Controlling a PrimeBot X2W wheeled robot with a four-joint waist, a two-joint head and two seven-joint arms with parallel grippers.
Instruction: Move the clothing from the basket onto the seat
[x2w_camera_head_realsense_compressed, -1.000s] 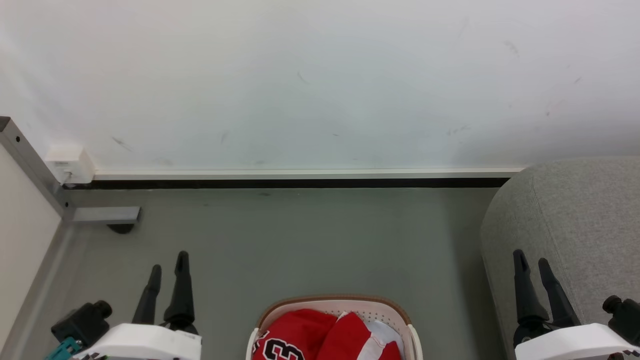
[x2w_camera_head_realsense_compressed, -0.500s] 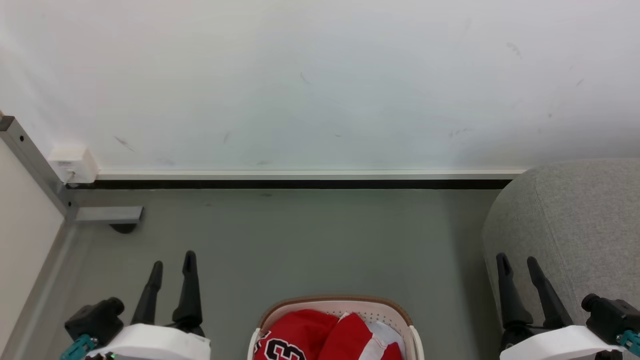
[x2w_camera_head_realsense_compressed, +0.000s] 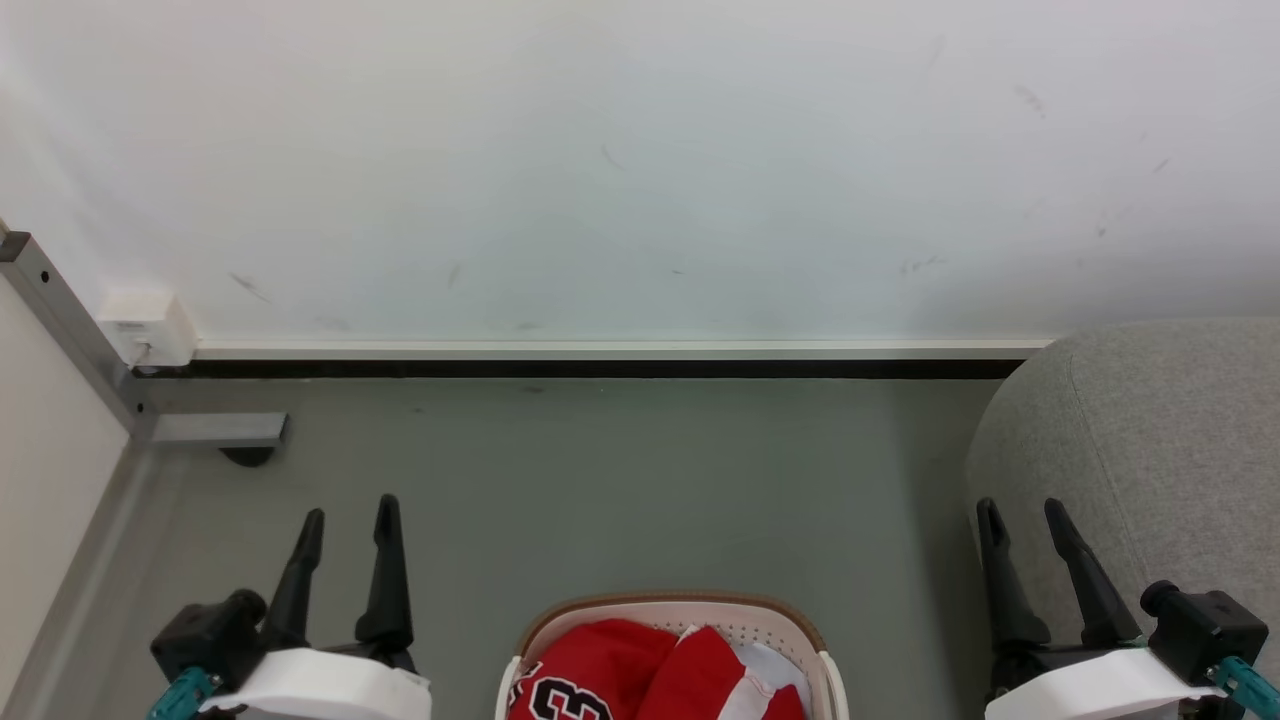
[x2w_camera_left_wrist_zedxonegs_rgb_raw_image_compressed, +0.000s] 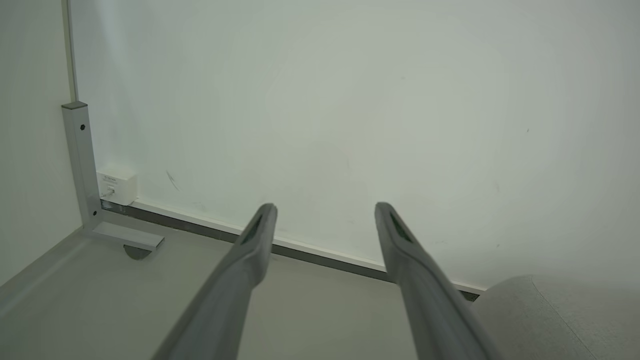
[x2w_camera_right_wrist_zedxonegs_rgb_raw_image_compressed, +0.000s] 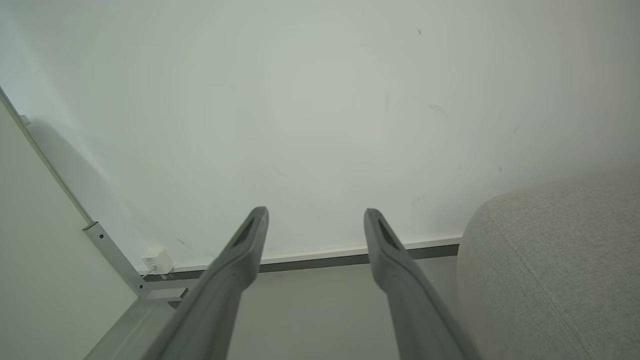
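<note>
The cream basket (x2w_camera_head_realsense_compressed: 672, 604) with a brown rim sits at the bottom centre of the head view, holding red clothing (x2w_camera_head_realsense_compressed: 640, 670): a jersey with black-and-white numerals and a piece with a white stripe. The speckled grey seat (x2w_camera_head_realsense_compressed: 1160, 450) fills the right side, also seen as the seat (x2w_camera_right_wrist_zedxonegs_rgb_raw_image_compressed: 555, 260) and the seat (x2w_camera_left_wrist_zedxonegs_rgb_raw_image_compressed: 550, 315) in the wrist views. My left gripper (x2w_camera_head_realsense_compressed: 350, 512) is open and empty, left of the basket above the floor. My right gripper (x2w_camera_head_realsense_compressed: 1022, 510) is open and empty, in front of the seat's left flank. Their fingers (x2w_camera_left_wrist_zedxonegs_rgb_raw_image_compressed: 250, 240) (x2w_camera_right_wrist_zedxonegs_rgb_raw_image_compressed: 250, 235) point at the wall.
A white wall with a dark baseboard (x2w_camera_head_realsense_compressed: 600, 367) runs across the back. A grey metal post and foot (x2w_camera_head_realsense_compressed: 210, 430) with a small white box (x2w_camera_head_realsense_compressed: 145, 325) stand at the left by a pale panel. Grey floor (x2w_camera_head_realsense_compressed: 620, 480) lies between the basket and wall.
Both grippers have shifted inward toward the basket, the left one rightward and the right one leftward. Their fingers have stayed wide open. The basket and clothing have not moved.
</note>
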